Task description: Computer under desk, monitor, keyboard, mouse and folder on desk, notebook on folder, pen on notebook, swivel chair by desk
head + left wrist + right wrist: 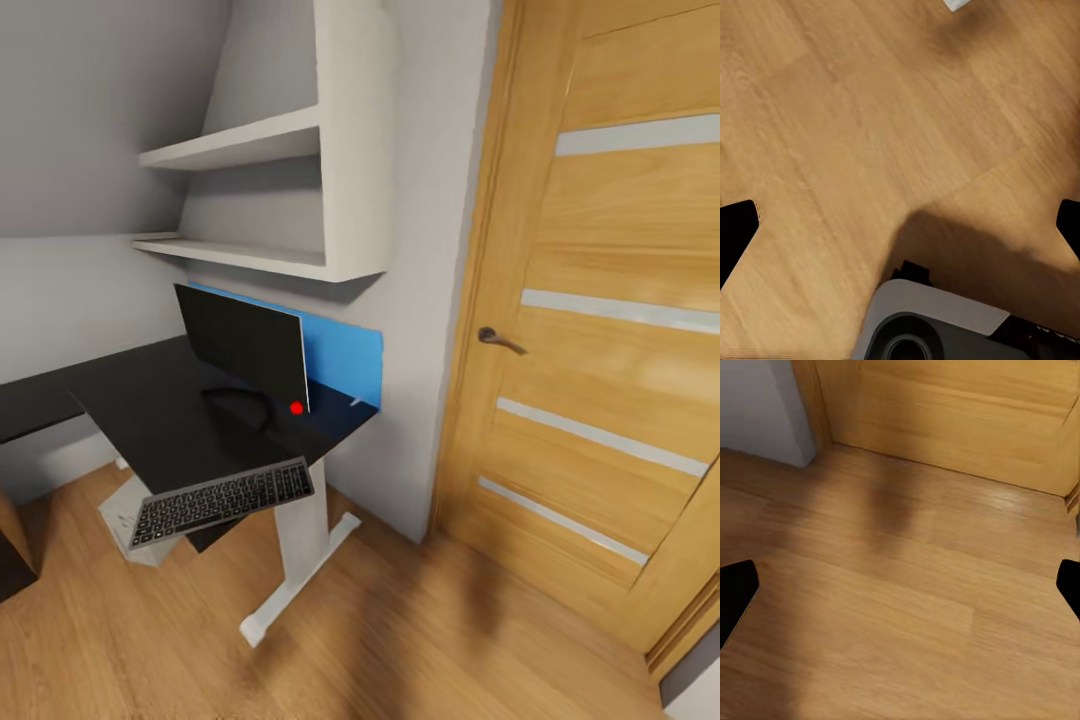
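The glossy black desk [150, 410] stands in the corner at the left of the head view. On it the black monitor [243, 345] is upright, its red dot at the lower right corner. At the desk's near edge lies the keyboard [222, 500], dark keys in a silvery frame, partly overhanging. Under the desk shows a piece of the white-grey computer [118, 515]. My left gripper [900, 229] and right gripper [900, 589] hang over bare wooden floor, both open with nothing between the fingers.
A blue panel [345, 355] stands behind the monitor against the wall; I cannot tell what it is. White shelves [260, 145] hang above the desk. A wooden door [600, 350] with a dark handle [498, 340] is at the right. The desk's white leg [300, 545] rests on the floor.
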Tool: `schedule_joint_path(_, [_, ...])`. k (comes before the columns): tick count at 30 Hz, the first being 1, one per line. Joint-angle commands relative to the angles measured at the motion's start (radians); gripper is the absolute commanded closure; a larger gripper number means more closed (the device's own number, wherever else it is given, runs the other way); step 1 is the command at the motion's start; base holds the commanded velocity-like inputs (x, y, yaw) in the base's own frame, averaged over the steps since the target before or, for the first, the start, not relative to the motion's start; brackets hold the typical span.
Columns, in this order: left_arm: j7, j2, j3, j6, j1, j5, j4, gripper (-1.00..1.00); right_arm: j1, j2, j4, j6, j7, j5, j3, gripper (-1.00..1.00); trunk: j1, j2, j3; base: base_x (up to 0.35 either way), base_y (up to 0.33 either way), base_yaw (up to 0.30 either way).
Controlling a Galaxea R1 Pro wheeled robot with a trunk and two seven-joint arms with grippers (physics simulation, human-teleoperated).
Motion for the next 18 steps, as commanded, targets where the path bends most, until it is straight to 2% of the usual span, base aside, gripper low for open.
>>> schedule_joint_path(1, [0.0,-0.001,0.001,-0.002,0.0,0.01,-0.001,-1.0,0.0,-0.001,-0.001,-0.001,-0.009,-0.002,0.009,-1.0,0.0,-0.001,-0.001,0.0,0.0,0.286])
schedule_joint_path(18, [0.0,-0.001,0.001,-0.002,0.0,0.01,-0.001,-1.0,0.0,-0.002,-0.001,0.003,-0.007,-0.002,0.009,-1.0,0.0,-0.001,0.003,0.0,0.0,0.285])
